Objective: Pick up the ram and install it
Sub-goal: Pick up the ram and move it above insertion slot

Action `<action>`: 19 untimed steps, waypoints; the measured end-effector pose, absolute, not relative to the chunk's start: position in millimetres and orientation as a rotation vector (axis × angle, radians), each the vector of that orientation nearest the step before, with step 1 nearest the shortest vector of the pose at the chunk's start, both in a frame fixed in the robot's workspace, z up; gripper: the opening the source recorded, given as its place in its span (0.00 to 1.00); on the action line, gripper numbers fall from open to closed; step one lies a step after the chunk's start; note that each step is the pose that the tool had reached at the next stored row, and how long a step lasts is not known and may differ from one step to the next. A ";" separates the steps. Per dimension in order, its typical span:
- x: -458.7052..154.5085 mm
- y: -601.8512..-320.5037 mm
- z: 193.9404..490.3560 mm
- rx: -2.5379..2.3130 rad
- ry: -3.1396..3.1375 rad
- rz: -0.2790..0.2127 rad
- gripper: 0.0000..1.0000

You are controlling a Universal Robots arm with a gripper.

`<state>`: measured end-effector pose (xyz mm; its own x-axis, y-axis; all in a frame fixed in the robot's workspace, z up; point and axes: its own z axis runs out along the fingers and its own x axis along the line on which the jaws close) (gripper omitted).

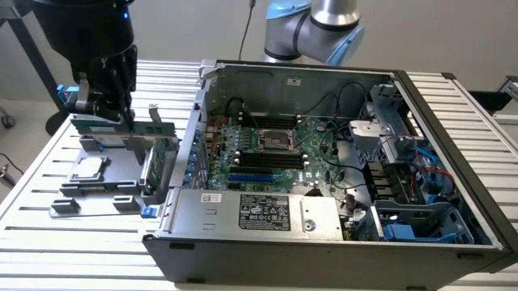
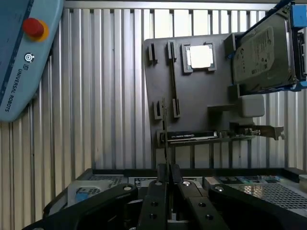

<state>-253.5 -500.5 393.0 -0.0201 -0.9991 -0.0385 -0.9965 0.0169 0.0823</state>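
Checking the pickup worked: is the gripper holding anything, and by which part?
Yes, the ram stick, pinched between the jaws by its upper long edge, roughly mid-length.

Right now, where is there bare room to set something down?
Bare table slats lie between the grey holder and the near table edge, and beside the case on the exterior view's right. Crowded: the holder, beneath the end effector gripping the ram, and the case interior.

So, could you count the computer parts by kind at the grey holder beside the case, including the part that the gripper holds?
ram, held in the gripper: 1
processor chip: 1
hard drive: 1
expansion card: 1
Total: 4
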 end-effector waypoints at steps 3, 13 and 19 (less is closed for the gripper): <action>-239.9 -500.2 393.5 2.178 -2.218 -0.134 0.14; -194.5 -499.0 394.5 2.179 -2.219 -0.136 0.14; -167.1 -497.5 394.5 2.181 -2.221 -0.143 0.14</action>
<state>-167.1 -497.5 394.5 -0.0201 -0.9987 -0.0464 -0.9964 0.0162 0.0827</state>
